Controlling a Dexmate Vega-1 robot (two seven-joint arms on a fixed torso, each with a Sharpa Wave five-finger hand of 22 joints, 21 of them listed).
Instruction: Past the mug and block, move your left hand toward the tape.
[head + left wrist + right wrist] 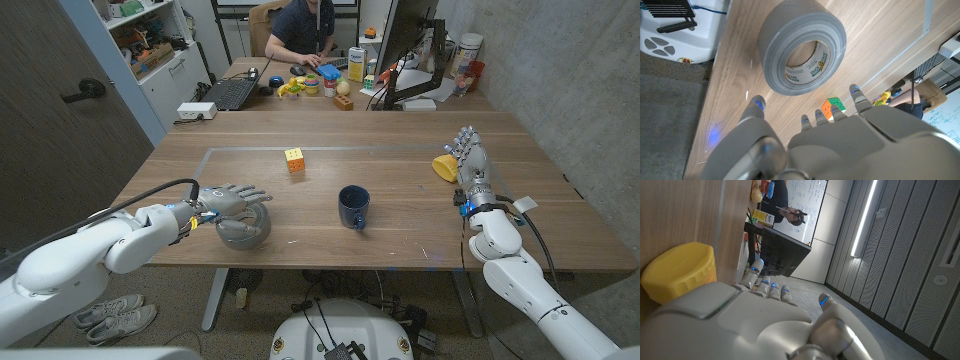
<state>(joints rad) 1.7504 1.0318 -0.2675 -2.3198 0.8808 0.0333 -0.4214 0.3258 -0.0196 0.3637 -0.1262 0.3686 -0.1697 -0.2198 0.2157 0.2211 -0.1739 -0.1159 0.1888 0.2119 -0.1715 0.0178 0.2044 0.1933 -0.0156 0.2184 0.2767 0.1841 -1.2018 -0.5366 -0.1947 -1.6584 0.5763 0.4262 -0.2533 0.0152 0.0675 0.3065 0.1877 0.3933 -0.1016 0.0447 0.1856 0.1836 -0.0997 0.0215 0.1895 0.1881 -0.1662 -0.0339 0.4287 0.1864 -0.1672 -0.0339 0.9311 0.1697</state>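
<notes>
- the far rim of the tape (pixel 243 228) is covered by the left hand (pixel 228 199) in the head view; whether they touch cannot be told.
- the block (pixel 833 108) is partly hidden behind the fingers (pixel 858 98) in the left wrist view.
- the yellow cup (pixel 680 273) is cut off by the picture's edge and partly masked by the right hand (pixel 745 315).
- the small items on the far counter (pixel 300 70) are too small to be identified.
- the person (pixel 303 25) is cut off at the upper edge.

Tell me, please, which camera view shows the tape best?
The left wrist view: the tape is large there, its core label readable. The head view shows the tape small, partly covered by the left hand above it.
</notes>
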